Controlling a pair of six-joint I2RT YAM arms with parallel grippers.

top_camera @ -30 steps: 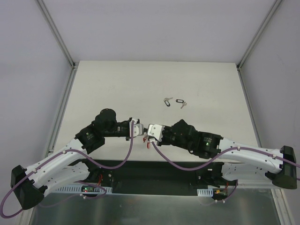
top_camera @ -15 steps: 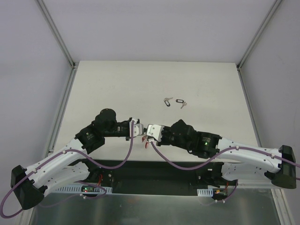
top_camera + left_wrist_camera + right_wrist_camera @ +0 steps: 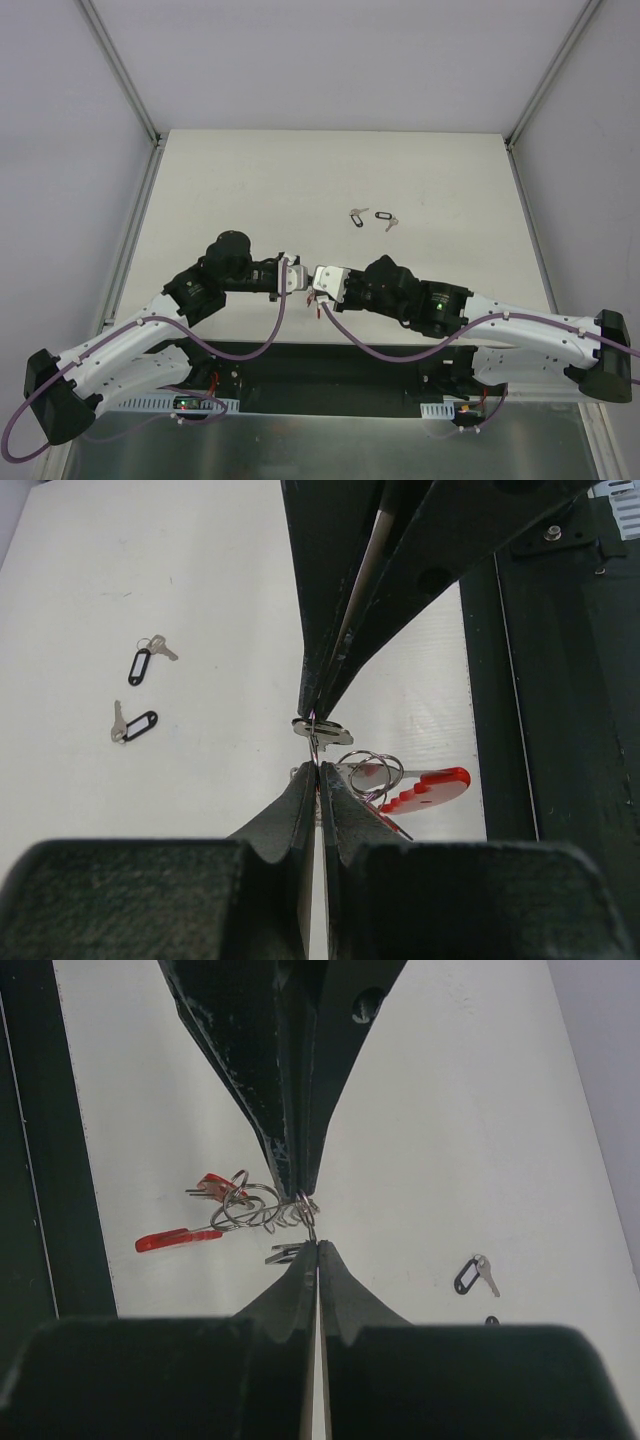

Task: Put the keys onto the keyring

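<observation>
My left gripper (image 3: 299, 279) and right gripper (image 3: 313, 284) meet tip to tip well above the table, a little in from its near edge. In the left wrist view my left gripper (image 3: 318, 769) is shut on the keyring's thin metal part. Its wire loops (image 3: 372, 771) and red arc (image 3: 430, 786) hang to the right. In the right wrist view my right gripper (image 3: 317, 1245) is shut on a small silver key (image 3: 285, 1254) by its thin ring. A red-tagged key (image 3: 212, 1184) hangs among the wire loops (image 3: 250, 1206). Two black-tagged keys (image 3: 358, 216) (image 3: 386, 219) lie on the table beyond.
The white table (image 3: 250, 190) is walled at the left, right and back. The black base strip (image 3: 330, 365) with both arm mounts runs along the near edge, nearer than the grippers. The two loose keys lie about a hand's width beyond the grippers.
The left arm has shifted very slightly to the right. Both grippers stay shut, tip to tip, at the same spot. The loose keys have not moved.
</observation>
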